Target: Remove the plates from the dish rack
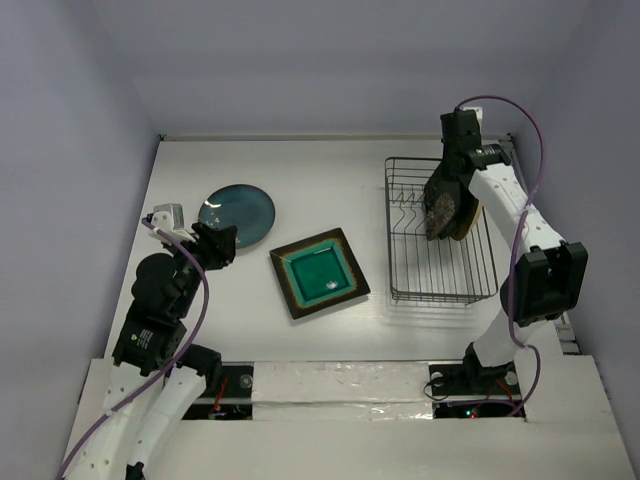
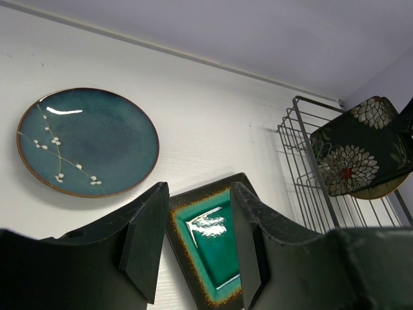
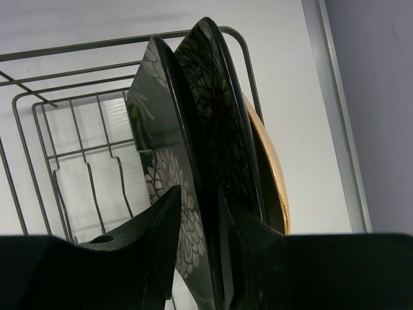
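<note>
The round teal plate and the dark square plate with a teal centre lie flat on the table. The silver wire dish rack stands at the right. In it, two black square plates with white flowers stand on edge, with the tan plate right behind them. My right gripper is shut on one flowered plate's upper edge. My left gripper is open and empty, just near of the round teal plate.
The rack's left part holds only bare upright dividers. White walls close the table at the back and both sides. The right arm's purple cable loops above the rack.
</note>
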`<state>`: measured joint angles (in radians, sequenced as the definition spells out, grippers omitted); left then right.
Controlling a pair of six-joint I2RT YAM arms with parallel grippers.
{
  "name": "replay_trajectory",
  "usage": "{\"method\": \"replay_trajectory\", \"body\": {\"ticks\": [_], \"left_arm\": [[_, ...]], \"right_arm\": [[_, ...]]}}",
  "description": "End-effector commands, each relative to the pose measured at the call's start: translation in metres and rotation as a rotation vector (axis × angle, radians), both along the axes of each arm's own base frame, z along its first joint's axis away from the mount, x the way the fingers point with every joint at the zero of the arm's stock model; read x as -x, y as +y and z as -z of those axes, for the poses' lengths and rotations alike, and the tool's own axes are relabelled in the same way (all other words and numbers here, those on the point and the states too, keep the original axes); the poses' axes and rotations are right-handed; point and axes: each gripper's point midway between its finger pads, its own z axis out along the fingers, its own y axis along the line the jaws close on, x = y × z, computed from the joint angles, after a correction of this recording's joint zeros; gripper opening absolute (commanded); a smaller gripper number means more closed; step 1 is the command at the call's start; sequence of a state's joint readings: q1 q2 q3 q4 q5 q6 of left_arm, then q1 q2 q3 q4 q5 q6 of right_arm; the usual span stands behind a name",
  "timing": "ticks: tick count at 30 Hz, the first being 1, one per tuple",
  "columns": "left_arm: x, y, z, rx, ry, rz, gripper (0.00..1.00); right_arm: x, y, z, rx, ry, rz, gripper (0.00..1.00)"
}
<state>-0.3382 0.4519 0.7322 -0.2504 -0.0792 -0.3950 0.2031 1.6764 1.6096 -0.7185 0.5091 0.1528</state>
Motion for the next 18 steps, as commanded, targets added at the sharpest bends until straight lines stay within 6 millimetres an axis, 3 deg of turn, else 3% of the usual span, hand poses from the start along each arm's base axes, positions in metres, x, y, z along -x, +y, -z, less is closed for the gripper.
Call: {"method": "replay_trajectory", "body": {"ticks": [1,5,11,14,18], "left_arm": [[-0.004,-0.002,-0.009,0.013,-0.04,0.007,0.4],[-0.005,-0.003,-0.009,0.011,-0.039,0.01,0.4],[-0.004,-0.003,-0.01,0.012,-0.043,0.011,0.4],[-0.004,-0.002,-0.011,0.013,-0.046,0.007,0.4],[-0.006,-0.003,-0.011,0.012,-0.043,0.01,0.4]], "right_arm": [[-0.008,-0.001,-0.008,0.006,-0.005,-0.008,0.33],[-0.009,0.001,-0.009,-0.003,-0.007,-0.015,0.29],[-0.007,-0.007,-0.001,0.053,0.044,-0.002,0.33],[-0.009,-0.007,-0.005,0.06,0.035,-0.015,0.25],[-0.006,-0.013,-0.026,0.093,0.016,-0.003,0.01]]}}
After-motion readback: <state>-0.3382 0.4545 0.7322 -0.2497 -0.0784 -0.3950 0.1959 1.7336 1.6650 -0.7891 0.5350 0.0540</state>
